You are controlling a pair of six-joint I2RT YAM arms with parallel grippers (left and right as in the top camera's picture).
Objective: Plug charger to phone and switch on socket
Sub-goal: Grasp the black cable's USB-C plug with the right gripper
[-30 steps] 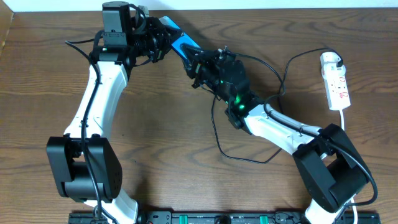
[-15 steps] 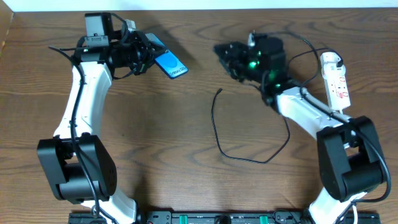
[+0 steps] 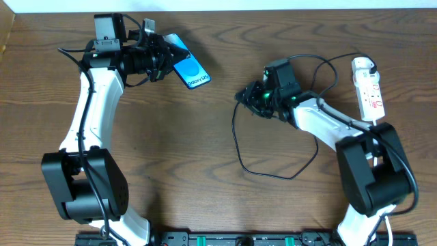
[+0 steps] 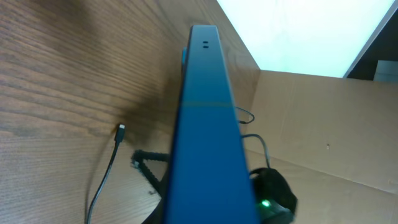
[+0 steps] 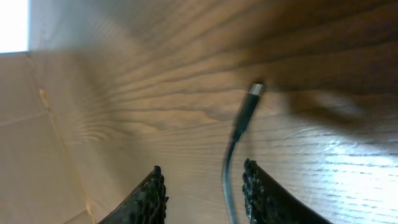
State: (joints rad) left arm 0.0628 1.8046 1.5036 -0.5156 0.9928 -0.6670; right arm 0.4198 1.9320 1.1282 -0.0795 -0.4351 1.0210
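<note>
The left gripper (image 3: 166, 60) pinches one end of the phone (image 3: 191, 70), which juts out toward the table's middle, held off the wood near the far edge; its own fingers are hidden in the wrist view, so the exact grip is hard to judge. The phone is a slim rectangle, its bright blue screen facing up with "Galaxy S25" printed on it, and from the left wrist it shows edge-on as a narrow blue band with two small openings at the far end. The left arm rises from its base and bends across at the top. The right gripper (image 5: 202, 177) is spread, its ridged black fingers (image 5: 149, 199) either side of the charger (image 3: 236, 140) without touching it. The thin black cable runs between them to the plug tip (image 5: 255, 90), a small silvery end lying on the table (image 3: 171, 150). The cable loops back toward the white plug head (image 3: 362, 65) on the socket (image 3: 371, 92), a narrow white strip with red marks. The right arm stretches low toward the centre.
</note>
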